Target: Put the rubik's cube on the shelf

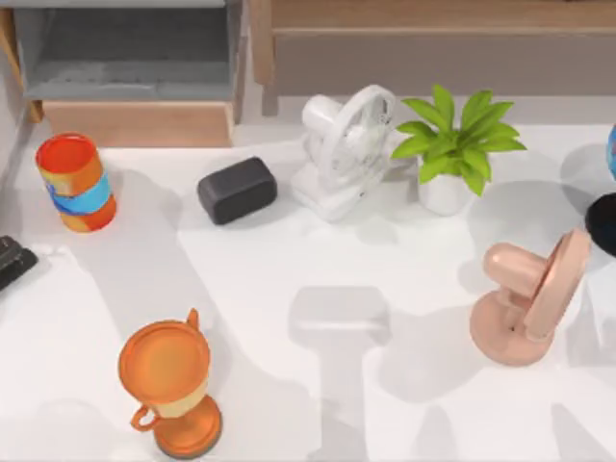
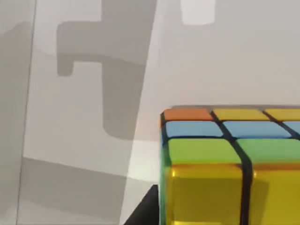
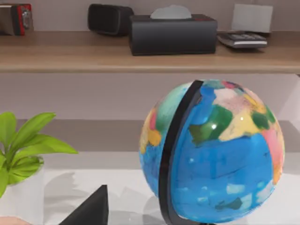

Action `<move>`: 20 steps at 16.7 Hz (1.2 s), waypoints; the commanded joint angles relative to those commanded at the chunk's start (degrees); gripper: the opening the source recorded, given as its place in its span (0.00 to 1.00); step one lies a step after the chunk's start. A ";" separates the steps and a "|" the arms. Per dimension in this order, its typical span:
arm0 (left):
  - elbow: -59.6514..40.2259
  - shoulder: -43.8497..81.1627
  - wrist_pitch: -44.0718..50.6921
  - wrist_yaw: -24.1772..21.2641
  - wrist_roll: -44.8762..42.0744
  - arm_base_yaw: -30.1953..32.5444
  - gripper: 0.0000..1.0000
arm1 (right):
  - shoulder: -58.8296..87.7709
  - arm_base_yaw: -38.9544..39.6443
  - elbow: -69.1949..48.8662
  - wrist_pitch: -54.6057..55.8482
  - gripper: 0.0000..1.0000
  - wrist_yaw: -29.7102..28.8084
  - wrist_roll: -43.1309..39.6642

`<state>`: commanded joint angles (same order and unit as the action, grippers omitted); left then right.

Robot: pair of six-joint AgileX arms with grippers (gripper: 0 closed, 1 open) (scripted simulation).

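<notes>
White table [image 1: 289, 385] w/ clutter below; rubik's cube [image 2: 229, 164] sits right by my left tool, prob held for carrying to shelf [image 3: 93, 56] — grip can't tell.

On your worktop [image 1: 289, 404] an orange-and-blue can [image 1: 75, 181] stands at the left, an orange trophy cup [image 1: 169, 385] in front of it. A dark speaker [image 1: 237, 190], white fan [image 1: 345, 149] and potted plant [image 1: 454, 149] line the back; a pink fan [image 1: 529, 296] and globe [image 3: 213, 150] sit right.

Two fans: white fan [image 1: 345, 149], pink fan [image 1: 531, 298]; one plant [image 1: 457, 144].
</notes>
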<state>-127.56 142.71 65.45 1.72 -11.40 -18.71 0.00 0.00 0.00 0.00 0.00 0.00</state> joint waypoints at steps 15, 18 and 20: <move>-12.43 2.59 8.46 -6.05 -8.57 -0.69 0.00 | 0.00 0.00 0.00 0.00 1.00 0.00 0.00; -12.32 2.43 8.36 -5.92 -8.59 -0.40 0.00 | 0.00 0.00 0.00 0.00 1.00 0.00 0.00; -11.70 0.97 9.26 -5.36 -8.55 -0.53 0.00 | 0.00 0.00 0.00 0.00 1.00 0.00 0.00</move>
<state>-139.26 143.69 74.71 -3.64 -19.94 -19.24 0.00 0.00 0.00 0.00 0.00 0.00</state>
